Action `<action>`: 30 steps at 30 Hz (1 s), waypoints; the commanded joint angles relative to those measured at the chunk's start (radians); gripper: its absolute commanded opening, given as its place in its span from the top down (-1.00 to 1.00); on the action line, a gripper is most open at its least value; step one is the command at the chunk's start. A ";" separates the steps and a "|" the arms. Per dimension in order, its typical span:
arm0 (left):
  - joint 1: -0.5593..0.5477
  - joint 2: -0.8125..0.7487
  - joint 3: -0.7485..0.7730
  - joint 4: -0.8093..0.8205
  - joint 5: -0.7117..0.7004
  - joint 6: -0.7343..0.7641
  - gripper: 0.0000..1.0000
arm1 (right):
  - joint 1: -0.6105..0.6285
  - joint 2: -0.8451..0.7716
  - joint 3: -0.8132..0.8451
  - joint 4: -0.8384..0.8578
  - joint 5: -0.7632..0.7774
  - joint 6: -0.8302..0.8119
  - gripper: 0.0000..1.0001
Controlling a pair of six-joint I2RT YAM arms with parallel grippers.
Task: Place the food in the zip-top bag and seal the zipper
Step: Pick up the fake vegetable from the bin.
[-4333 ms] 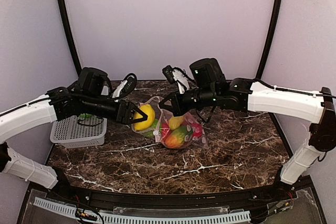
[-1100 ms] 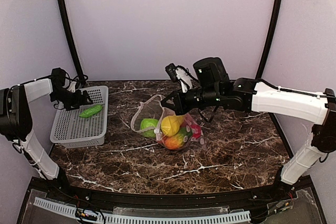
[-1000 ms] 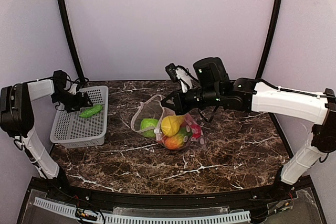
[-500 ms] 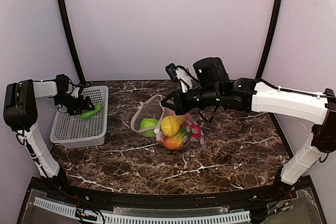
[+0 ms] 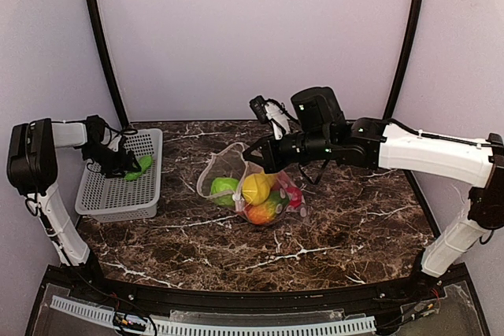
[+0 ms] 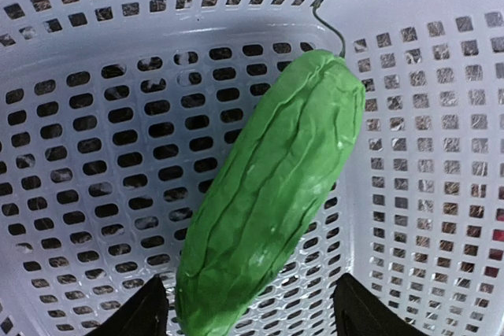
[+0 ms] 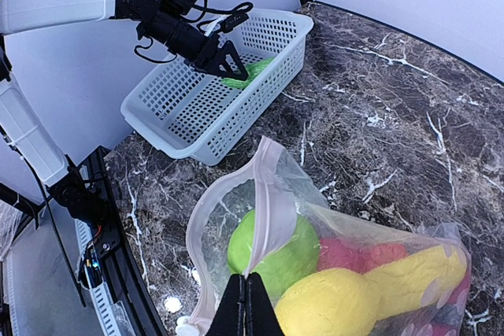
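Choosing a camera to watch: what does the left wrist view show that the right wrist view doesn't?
Only left wrist: the thin stem and ridges on the green toy vegetable. Only right wrist: the right gripper pinching the clear dotted plastic bag of toy food. Both: that vegetable in the white mesh basket, left gripper open around it.

Green vegetable (image 6: 268,194), lower end past bottom edge
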 commanded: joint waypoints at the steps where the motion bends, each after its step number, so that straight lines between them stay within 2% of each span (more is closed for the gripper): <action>1: 0.005 0.023 0.019 -0.042 -0.047 0.009 -0.38 | 0.001 -0.020 -0.001 0.042 0.010 0.006 1.00; 30: 0.005 0.060 0.040 -0.040 -0.032 0.023 0.35 | 0.000 -0.005 0.003 0.044 0.010 0.011 1.00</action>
